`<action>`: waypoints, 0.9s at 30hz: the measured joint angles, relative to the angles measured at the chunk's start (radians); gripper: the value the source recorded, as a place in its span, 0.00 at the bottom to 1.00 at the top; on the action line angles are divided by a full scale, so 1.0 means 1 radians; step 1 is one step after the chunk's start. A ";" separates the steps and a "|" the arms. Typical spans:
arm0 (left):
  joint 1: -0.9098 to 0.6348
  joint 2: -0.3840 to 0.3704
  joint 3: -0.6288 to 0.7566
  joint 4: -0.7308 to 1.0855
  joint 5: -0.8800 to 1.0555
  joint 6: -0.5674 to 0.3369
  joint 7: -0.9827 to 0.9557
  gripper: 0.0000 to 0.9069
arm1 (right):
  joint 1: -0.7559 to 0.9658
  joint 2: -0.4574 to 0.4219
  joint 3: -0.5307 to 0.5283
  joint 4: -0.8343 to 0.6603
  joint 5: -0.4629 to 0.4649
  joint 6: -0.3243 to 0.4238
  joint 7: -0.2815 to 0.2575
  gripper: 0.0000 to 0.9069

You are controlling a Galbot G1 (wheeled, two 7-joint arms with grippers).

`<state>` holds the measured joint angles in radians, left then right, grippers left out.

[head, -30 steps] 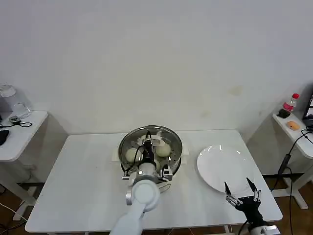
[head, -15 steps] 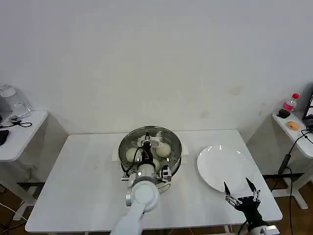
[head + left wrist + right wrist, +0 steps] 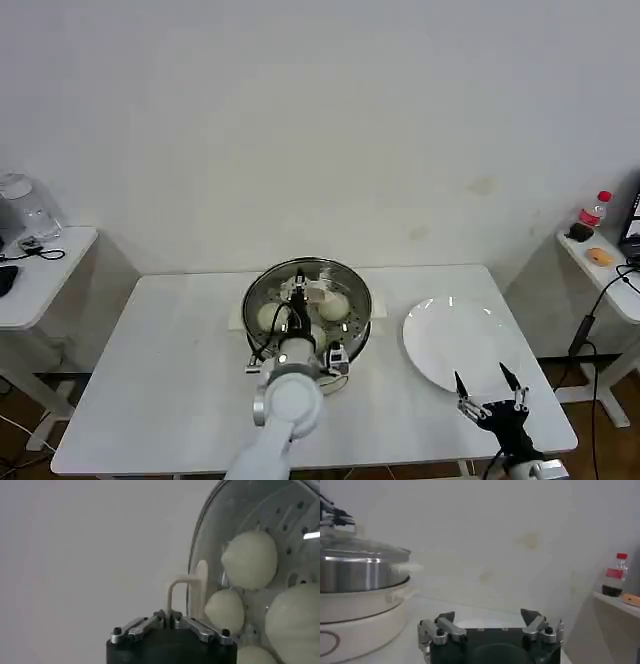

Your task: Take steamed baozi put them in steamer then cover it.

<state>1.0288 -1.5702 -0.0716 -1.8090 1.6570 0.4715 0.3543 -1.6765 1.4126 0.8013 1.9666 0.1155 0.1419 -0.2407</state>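
Two tools frame the scene at the near edge of the white tabletop [image 3: 150,380]. Right tool [image 3: 491,397]: fingers spread wide and empty, hovering low near the front right corner, just in front of the flat white plate [image 3: 458,343], which lies bare. In the right wrist view the same tool [image 3: 490,626] appears with both fingers apart, and the steamer [image 3: 360,567] stands well off to one side on its white pot base [image 3: 365,615].

Left tool [image 3: 299,296]: positioned over the middle of the steamer [image 3: 308,300], pointing forward from the white arm that rises from the front edge. In the left wrist view its fingers [image 3: 150,625] are drawn together around the pale cream handle [image 3: 192,592] of the cover [image 3: 220,540], whose metal rim and glass arc away from the tool. The cover sits over the steel basket, tilted or level cannot be told.

Steamed baozi [image 3: 250,560]: four rounded cream buns seen through the glass on the perforated floor, directly under the cover and just beyond the left tool. In the head view two of the baozi [image 3: 333,306] flank the tool.

Behind the steamer: a plain pale wall.
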 measured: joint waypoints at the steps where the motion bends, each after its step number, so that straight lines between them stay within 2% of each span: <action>1: 0.003 0.003 0.000 -0.006 -0.002 0.000 0.002 1.00 | 0.000 0.000 0.000 0.000 -0.001 0.000 0.000 1.00; 10: 0.042 0.043 0.009 -0.089 -0.037 0.001 0.014 1.00 | 0.000 0.004 -0.007 -0.003 -0.007 0.000 0.000 1.00; 21: 0.133 0.117 0.021 -0.283 -0.130 -0.024 -0.007 1.00 | -0.005 0.005 -0.010 -0.010 -0.010 0.001 0.000 1.00; 27: 0.243 0.181 -0.041 -0.399 -0.292 -0.074 -0.096 1.00 | -0.014 -0.008 -0.009 -0.010 -0.007 -0.001 0.003 1.00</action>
<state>1.2720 -1.3896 -0.1127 -2.2075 1.3651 0.3980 0.2586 -1.6906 1.4043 0.7927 1.9562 0.1088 0.1411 -0.2374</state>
